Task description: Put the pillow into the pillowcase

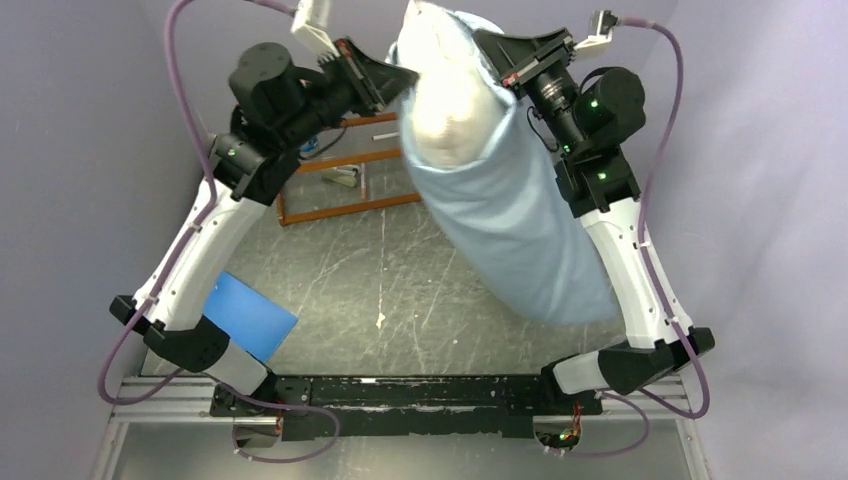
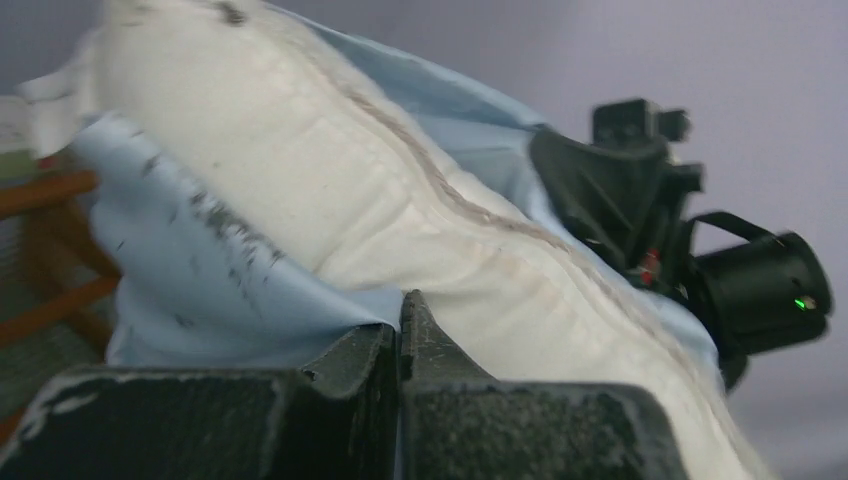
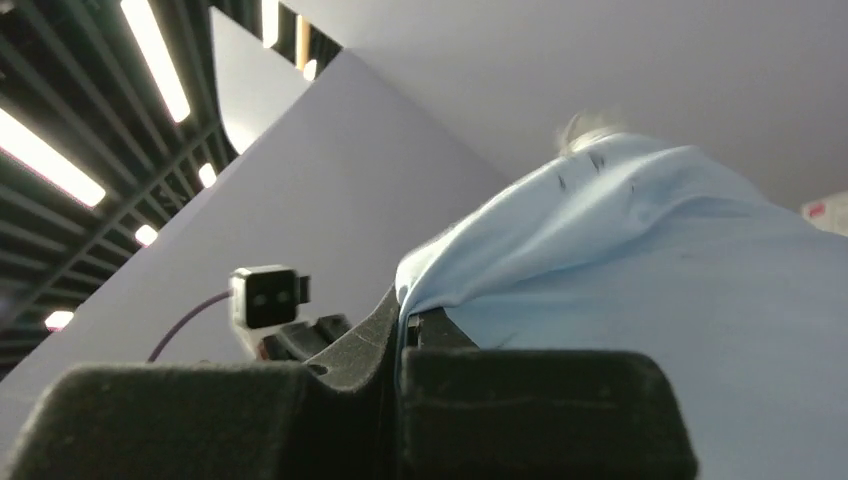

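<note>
The left gripper [image 2: 402,312] is pinching the rim of the pillowcase [image 2: 190,275], its two fingers pressed together on a fold of the thin blue cloth right beside the seam of the pillow [image 2: 330,180]. The right gripper [image 3: 402,318] is doing the same on the opposite side, its jaws clamped on the blue hem. Both arms are holding the load up over the far part of the table [image 1: 400,290]. The pillowcase is hanging between them like a sack, sagging down toward the right arm's base. The pillow is sitting in it, with its white end bulging out of the mouth between the two grippers. Down below, a wooden frame [image 1: 340,190] is lying on the table near the left arm. A flat bright-blue rectangle [image 1: 250,315] is resting by that arm's base.
</note>
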Action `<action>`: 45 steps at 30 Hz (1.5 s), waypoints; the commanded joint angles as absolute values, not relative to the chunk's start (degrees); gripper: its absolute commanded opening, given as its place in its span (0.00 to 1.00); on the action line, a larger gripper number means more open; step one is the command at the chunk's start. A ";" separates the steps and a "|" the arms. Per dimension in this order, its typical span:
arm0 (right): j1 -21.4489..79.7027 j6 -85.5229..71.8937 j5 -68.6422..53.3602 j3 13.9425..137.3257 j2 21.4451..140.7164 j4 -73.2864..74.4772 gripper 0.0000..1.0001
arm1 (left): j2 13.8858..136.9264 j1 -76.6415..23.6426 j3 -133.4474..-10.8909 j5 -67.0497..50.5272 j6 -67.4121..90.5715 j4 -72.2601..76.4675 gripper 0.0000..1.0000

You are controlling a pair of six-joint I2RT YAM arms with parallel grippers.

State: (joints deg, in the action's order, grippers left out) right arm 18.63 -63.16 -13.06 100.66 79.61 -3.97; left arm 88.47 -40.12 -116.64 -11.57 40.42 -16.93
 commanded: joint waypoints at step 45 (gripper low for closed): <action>4.34 -41.63 -27.44 119.08 85.89 3.11 0.00 | 84.59 -49.15 -96.29 -14.57 49.14 7.00 0.05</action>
State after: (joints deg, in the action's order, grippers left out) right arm 4.14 -42.04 -20.75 130.72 96.90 13.56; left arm 92.79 -48.14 -105.71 -13.91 50.17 3.29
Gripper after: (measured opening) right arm 0.007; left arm 0.052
